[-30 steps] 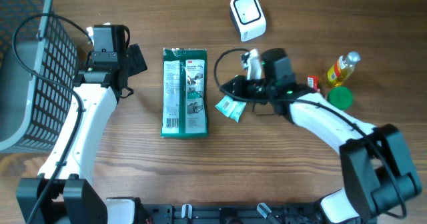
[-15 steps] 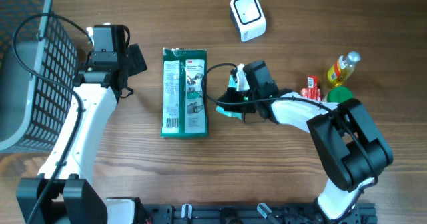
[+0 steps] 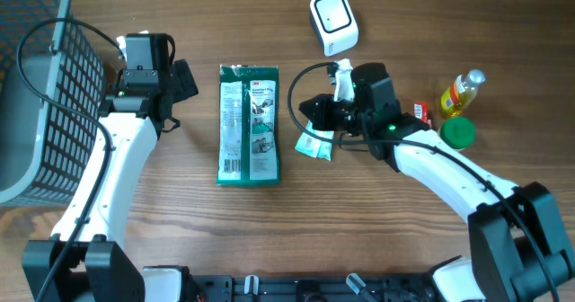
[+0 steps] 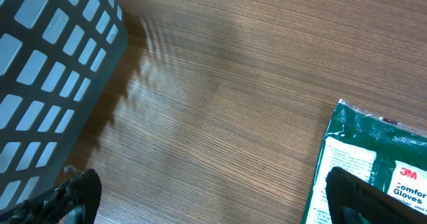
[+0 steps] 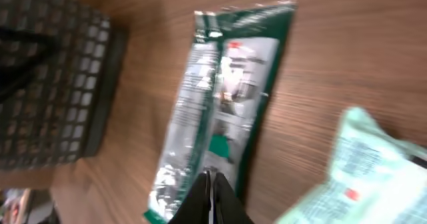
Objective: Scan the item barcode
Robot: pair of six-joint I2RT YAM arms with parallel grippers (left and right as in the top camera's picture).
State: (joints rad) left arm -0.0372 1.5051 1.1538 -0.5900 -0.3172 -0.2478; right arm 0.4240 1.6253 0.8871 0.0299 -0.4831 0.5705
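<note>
Right gripper (image 5: pixel 210 196) had its two fingers pressed together with nothing visible between them; seen from overhead it hung over the middle of the wooden table (image 3: pixel 269 239), pointing towards the left arm's side. Just on the near side of it lay the small pale green packet (image 3: pixel 314 145), flat on the wood with its printed face up. In the right wrist view the packet (image 5: pixel 360 171) sat off to the right of the closed fingertips, and whether they touched it could not be told.

Beyond the fingertips lay the green glove pack (image 3: pixel 249 124), long and flat, its length running near to far, well apart from the packet. On the right side, level with the arm, stood a round green lid (image 3: pixel 458 133), a small red item (image 3: pixel 420 113) just beside it, and a little further out a yellow bottle (image 3: pixel 462 92) lying tilted.

Left gripper (image 4: pixel 212 197) stood spread wide and empty, its black fingers (image 4: pixel 77 194) at the lower corners of its wrist view, hovering over bare wood between the grey mesh basket (image 3: pixel 54 95) and the glove pack.

Farthest off, near the table's far edge, sat the white scanner (image 3: pixel 333 21), well apart from the packet.
</note>
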